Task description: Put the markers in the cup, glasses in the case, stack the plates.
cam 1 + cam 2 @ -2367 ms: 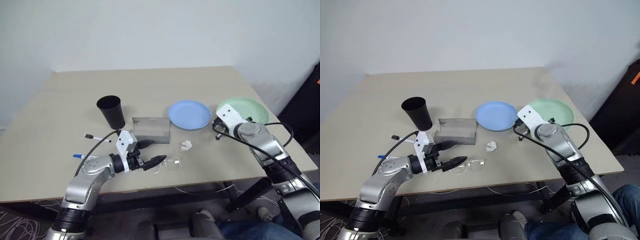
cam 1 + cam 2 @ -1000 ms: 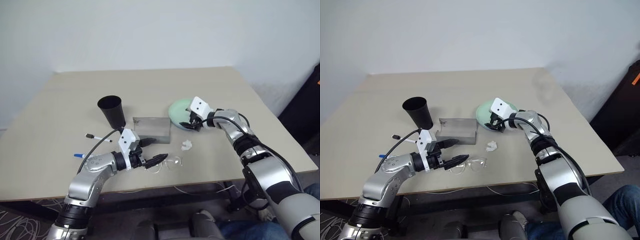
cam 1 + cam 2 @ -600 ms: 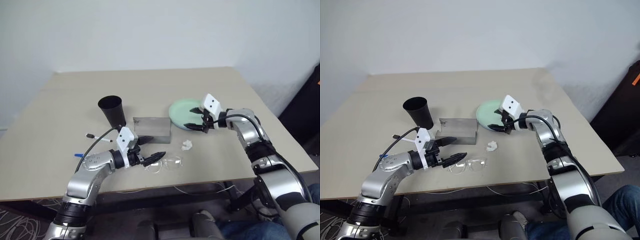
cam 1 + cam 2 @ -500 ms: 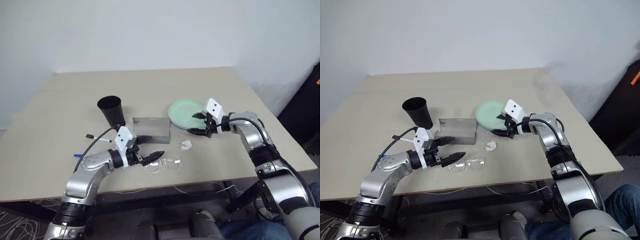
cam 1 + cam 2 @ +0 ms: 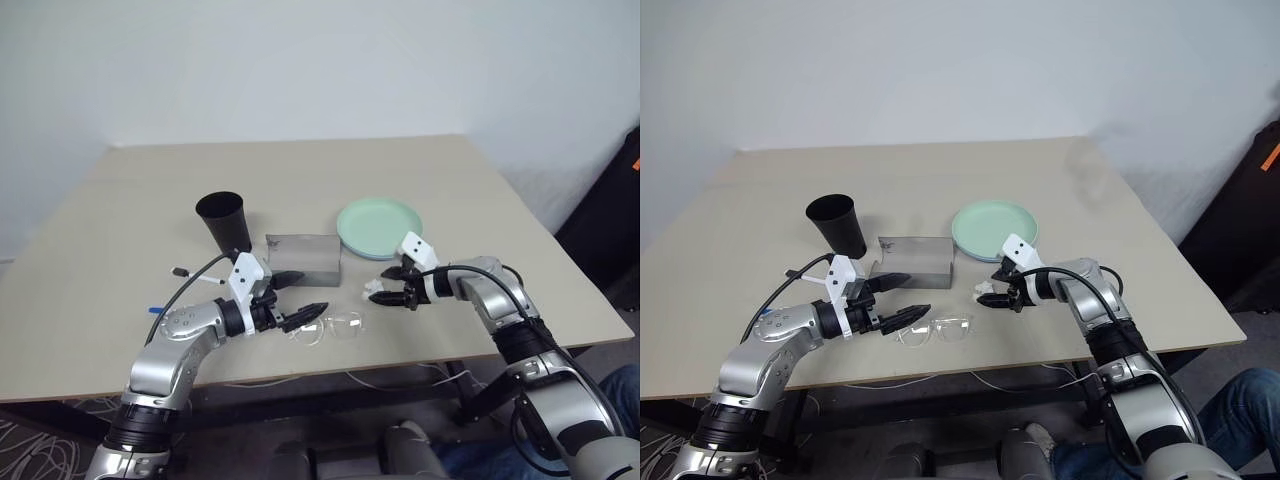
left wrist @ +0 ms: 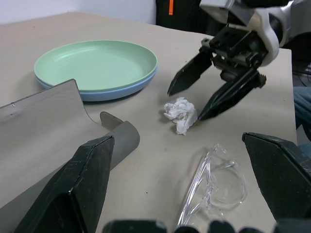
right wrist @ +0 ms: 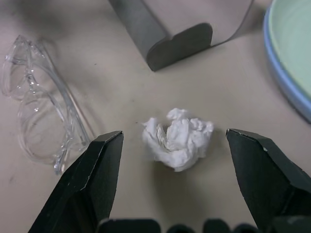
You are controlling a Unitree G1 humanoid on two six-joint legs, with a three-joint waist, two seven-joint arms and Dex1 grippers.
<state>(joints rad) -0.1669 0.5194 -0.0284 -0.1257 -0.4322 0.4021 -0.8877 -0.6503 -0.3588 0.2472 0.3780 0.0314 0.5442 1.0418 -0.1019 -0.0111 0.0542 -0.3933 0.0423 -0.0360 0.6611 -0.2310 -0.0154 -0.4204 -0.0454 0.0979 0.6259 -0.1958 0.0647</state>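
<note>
Right claw (image 7: 177, 182) angles down, fingers spread astride crumpled scrap (image 7: 178, 138).

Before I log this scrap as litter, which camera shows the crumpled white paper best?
The right wrist view: the crumpled white paper sits centred between the open right gripper, folds plain. The left wrist view shows it smaller beside the glasses; the eye views give a white speck.
</note>
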